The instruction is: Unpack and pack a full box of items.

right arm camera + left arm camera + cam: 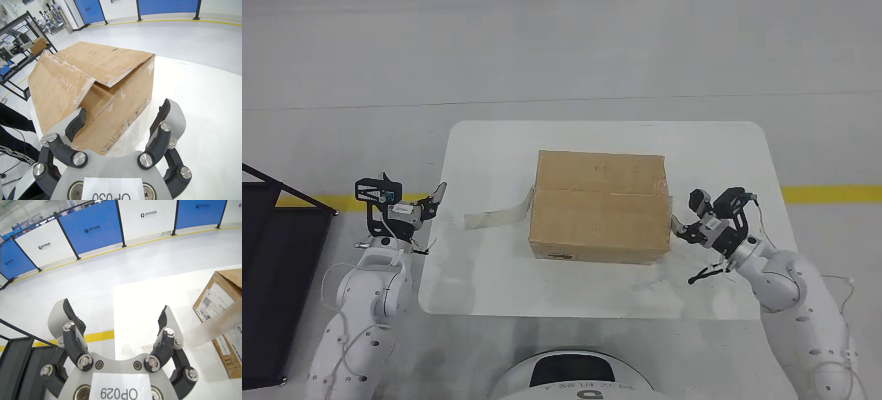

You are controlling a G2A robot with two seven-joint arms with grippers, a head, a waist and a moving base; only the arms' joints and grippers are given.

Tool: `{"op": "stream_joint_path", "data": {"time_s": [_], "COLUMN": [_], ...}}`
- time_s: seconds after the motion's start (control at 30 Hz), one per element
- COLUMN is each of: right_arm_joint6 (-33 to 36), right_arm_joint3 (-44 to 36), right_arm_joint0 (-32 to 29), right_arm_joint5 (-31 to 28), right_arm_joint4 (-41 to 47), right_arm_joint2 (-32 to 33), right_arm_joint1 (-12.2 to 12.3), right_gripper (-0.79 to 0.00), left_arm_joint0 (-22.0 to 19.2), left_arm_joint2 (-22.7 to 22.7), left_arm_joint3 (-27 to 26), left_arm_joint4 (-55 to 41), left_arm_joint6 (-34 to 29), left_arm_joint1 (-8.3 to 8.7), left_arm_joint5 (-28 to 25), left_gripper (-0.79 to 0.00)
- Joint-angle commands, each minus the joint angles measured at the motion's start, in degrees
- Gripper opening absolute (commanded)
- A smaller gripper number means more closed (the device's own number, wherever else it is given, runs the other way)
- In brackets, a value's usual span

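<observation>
At the middle of the table [492,295], note the cardboard box [597,205], resting flat with its long sides along the near and far edges. See the top seam slit and the two flaps [64,75] lifted a little, parted at the end facing the right edge, with a dark gap beneath. Trailing from the box's other end toward the left edge: a peeled tape strip [497,214], loose on the tabletop.

Over the left edge, find the left gripper [428,217], jaws spread wide and empty, the strip's free end near it but ungripped. Beside the box's right end, find the right gripper [690,250], jaws likewise wide and empty, one fingertip [75,123] close to the end wall; touching or not, cannot tell.

Judged as the opening stage of unpacking: tape off, flaps not yet folded back, contents hidden. Next, probably: slip a finger under the raised flap at the right end and swing it outward, then treat the other flap likewise, steadying the box against sliding. Beware film remnants bridging the flaps.
</observation>
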Motion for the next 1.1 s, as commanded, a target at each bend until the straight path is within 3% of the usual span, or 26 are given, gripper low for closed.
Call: {"op": "stream_joint_path", "data": {"time_s": [0.0, 0.4, 0.6, 1.07], "right_arm_joint6": [0.0, 0.4, -0.2, -6.4], "right_arm_joint3": [-0.1, -0.5, -0.8, -9.6], "right_arm_joint0": [-0.3, 2.7, 3.1, -9.6], "right_arm_joint5": [-0.4, 7.9, 9.1, 2.8], "right_arm_joint4": [0.2, -1.6, -3.0, -5.5], "right_arm_joint2": [0.2, -2.5, -3.7, 2.7], "right_arm_joint1": [0.1, -0.3, -0.4, 0.4], "right_gripper": [0.0, 0.0, 0.0, 0.0], "left_arm_joint0": [0.0, 0.0, 0.0, 0.0], "left_arm_joint2": [0.0, 0.0, 0.0, 0.0], "left_arm_joint3": [0.0, 0.0, 0.0, 0.0], "left_arm_joint4": [0.0, 0.0, 0.0, 0.0], "left_arm_joint6": [0.0, 0.0, 0.0, 0.0], "left_arm_joint1": [0.0, 0.0, 0.0, 0.0], "left_arm_joint5": [0.0, 0.0, 0.0, 0.0], "left_gripper": [0.0, 0.0, 0.0, 0.0]}}
